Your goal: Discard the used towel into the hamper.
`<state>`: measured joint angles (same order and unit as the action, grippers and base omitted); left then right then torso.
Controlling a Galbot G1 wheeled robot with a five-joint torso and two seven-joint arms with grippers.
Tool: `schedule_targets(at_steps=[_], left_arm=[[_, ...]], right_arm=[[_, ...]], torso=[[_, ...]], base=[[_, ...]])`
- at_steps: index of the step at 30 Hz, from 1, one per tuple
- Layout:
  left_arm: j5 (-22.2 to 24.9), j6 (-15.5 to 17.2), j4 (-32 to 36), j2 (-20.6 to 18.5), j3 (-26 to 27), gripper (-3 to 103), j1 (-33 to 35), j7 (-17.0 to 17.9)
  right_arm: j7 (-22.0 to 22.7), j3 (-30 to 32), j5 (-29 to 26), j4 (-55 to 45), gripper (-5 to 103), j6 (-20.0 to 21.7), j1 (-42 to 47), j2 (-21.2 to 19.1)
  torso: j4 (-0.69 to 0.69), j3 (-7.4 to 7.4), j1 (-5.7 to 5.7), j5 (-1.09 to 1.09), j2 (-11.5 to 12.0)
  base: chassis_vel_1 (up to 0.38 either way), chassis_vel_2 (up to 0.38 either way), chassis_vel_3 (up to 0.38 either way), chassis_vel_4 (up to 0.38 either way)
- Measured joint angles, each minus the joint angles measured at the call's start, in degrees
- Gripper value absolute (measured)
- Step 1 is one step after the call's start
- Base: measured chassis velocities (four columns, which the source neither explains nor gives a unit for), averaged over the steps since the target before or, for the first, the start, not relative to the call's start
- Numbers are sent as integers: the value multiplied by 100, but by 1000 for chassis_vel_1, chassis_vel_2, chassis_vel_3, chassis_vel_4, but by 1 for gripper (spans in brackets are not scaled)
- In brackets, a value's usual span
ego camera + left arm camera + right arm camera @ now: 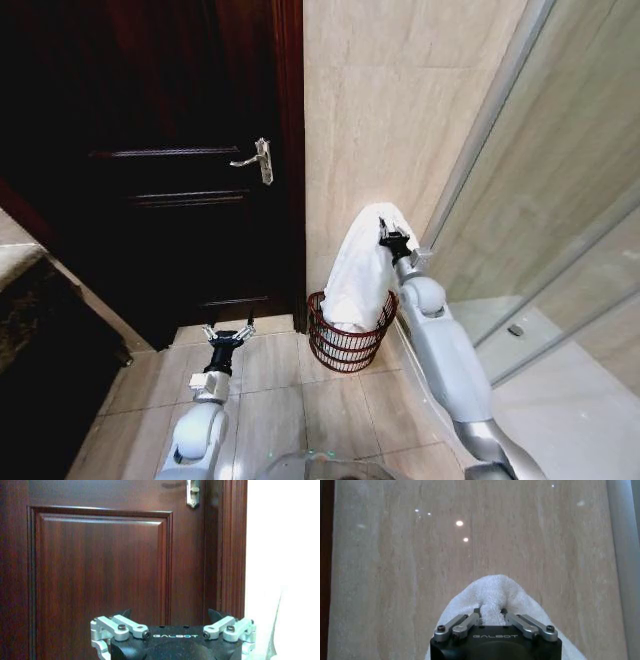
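Right gripper point(385, 234) pinches towel point(360, 270) top; towel hangs into hamper point(345, 345).

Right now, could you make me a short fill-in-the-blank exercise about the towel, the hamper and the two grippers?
1. The right gripper is shut on the white ____.
2. The towel's lower end hangs into the red-brown ____.
3. The left gripper, low above the floor tiles, has its jaws ____.
4. The hamper stands on the floor beside the dark wooden ____.

Missing words: towel; hamper; open; door

Dark wood door point(170, 170), beige tiled wall point(400, 110), probably glass shower screen point(560, 200).
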<state>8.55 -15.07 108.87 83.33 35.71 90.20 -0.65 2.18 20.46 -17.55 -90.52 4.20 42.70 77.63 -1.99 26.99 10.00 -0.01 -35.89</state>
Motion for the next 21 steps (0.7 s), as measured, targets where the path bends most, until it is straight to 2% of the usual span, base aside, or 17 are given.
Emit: schedule_targets(at_steps=[8, 10, 15, 21], left_arm=[[47, -23, -12, -40, 47, 100, 24, 3], [46, -47, 0, -18, 58, 100, 43, 7], [44, -112, -40, 17, 49, 100, 48, 14], [91, -131, -96, -27, 66, 100, 31, 16]], right_arm=[[529, -215, -493, -296, 12, 222, -37, 176], [653, -165, -703, -191, 12, 254, 61, 234], [574, -50, -851, 123, 12, 197, 257, 357], [403, 10, -684, 421, 12, 79, 342, 524]], torso=[[-4, -104, -82, 0, 186], [-3, -186, -140, 0, 326], [-1, -257, -186, 1, 445], [-1, -352, -248, 0, 598]], base=[[0, 0, 0, 0], [0, 0, 0, 0], [0, 0, 0, 0], [0, 0, 0, 0]])
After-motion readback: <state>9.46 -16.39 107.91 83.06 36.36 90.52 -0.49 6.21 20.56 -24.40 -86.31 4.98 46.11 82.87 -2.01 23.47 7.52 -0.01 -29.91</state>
